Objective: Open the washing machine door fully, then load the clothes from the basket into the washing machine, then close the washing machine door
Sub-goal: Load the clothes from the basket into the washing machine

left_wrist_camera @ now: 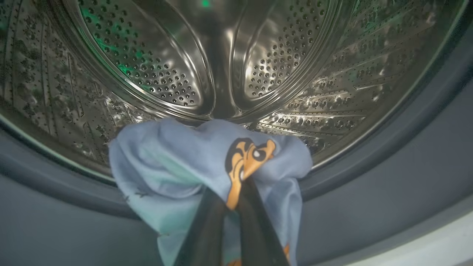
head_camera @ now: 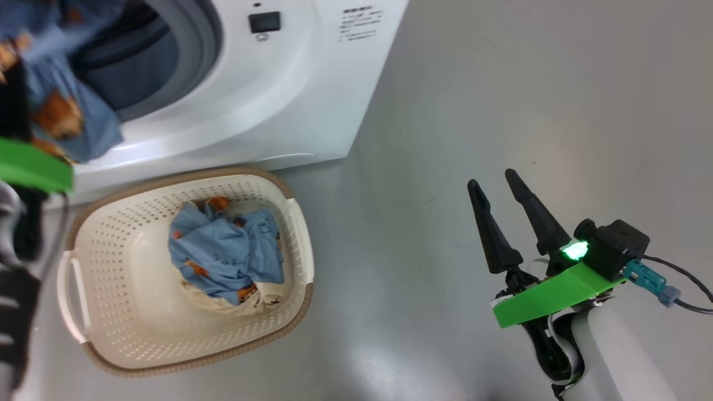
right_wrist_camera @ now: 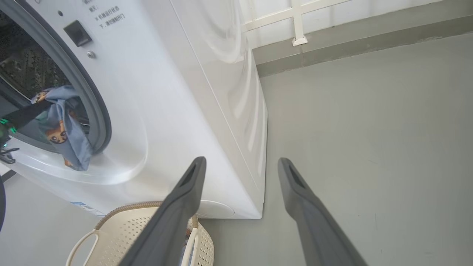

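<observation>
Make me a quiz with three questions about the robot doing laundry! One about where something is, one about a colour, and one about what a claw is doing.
1. Where does the basket sit?
A. On the floor in front of the washing machine
B. On top of the machine
C. Inside the drum

2. What colour is the garment held by the left claw?
A. Red
B. Light blue with orange prints
C. Green

3. How is the right claw?
A. Open and empty
B. Shut on a sock
C. Shut on a handle

Answers:
1 A: the head view shows it on the grey floor by the machine's front.
2 B: the left wrist view shows blue cloth with an orange cartoon.
3 A: its fingers stand apart with nothing between them.
</observation>
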Robot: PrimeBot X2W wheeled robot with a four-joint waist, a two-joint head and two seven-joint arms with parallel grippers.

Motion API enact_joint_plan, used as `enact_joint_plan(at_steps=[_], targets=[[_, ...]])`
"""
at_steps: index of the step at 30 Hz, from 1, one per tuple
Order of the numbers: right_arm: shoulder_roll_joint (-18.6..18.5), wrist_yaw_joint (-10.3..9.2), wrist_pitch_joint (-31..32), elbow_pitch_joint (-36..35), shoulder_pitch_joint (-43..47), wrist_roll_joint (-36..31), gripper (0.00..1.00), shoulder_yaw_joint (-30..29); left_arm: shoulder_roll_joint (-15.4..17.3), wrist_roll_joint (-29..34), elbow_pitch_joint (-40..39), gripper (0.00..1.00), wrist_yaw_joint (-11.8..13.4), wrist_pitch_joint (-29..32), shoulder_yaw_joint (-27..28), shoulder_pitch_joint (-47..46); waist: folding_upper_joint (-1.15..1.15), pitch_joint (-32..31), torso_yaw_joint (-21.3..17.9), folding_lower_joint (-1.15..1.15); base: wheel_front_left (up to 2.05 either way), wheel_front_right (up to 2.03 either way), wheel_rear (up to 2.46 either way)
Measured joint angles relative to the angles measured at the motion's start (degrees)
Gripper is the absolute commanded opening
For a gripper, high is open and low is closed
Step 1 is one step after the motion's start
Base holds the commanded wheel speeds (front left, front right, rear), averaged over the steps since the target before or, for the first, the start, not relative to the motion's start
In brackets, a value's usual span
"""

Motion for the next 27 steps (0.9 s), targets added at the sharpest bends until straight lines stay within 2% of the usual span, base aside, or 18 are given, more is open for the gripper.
enact_joint_plan(at_steps=[7, 13, 14, 15, 16, 18, 27], targets=[[1.0, 0.0, 0.0, 0.2, 0.0, 0.2, 1.0, 0.9, 3.5, 0.2, 9.1, 0.0, 0.0, 0.0, -3.3, -11.5, 0.0, 0.3, -2.6, 0.0, 0.0, 0.0, 0.0], [1.7, 0.0, 0.0, 0.2, 0.0, 0.4, 1.0, 1.4, 5.5, 5.8, 12.8, 0.0, 0.0, 0.0, -0.3, -20.2, 0.0, 1.2, -5.2, 0.0, 0.0, 0.0, 0.0], [1.8, 0.0, 0.0, 0.2, 0.0, 0.6, 1.0, 1.5, 5.4, 6.2, 14.5, 0.27, 0.0, -0.1, -0.3, -20.8, 0.0, 1.3, -5.6, 0.0, 0.0, 0.0, 0.0], [1.9, 0.0, 0.0, 0.2, 0.0, 0.9, 1.0, 1.5, 5.3, 7.0, 16.6, 0.93, 0.0, -0.1, -0.6, -21.1, 0.0, 1.5, -5.9, 0.0, 0.0, 0.0, 0.0], [1.9, 0.0, 0.0, 0.2, 0.0, 1.0, 1.0, 1.4, 5.1, 7.8, 18.9, 1.0, 0.0, 0.0, -1.3, -21.1, 0.0, 1.6, -6.3, 0.0, 0.0, 0.0, 0.0], [2.0, 0.0, 0.0, 0.2, 0.0, 1.2, 1.0, 1.4, 4.3, 8.0, 21.8, 1.0, 0.0, 0.0, -2.0, -21.1, 0.0, 1.8, -6.8, 0.0, 0.0, 0.0, 0.0], [2.6, 0.0, 0.0, 0.2, 0.0, 1.2, 1.0, 1.0, 3.7, 7.7, 24.0, 1.0, -0.2, 0.0, -2.9, -21.9, 0.0, 1.8, -6.4, 0.0, 0.0, 0.0, 0.0]])
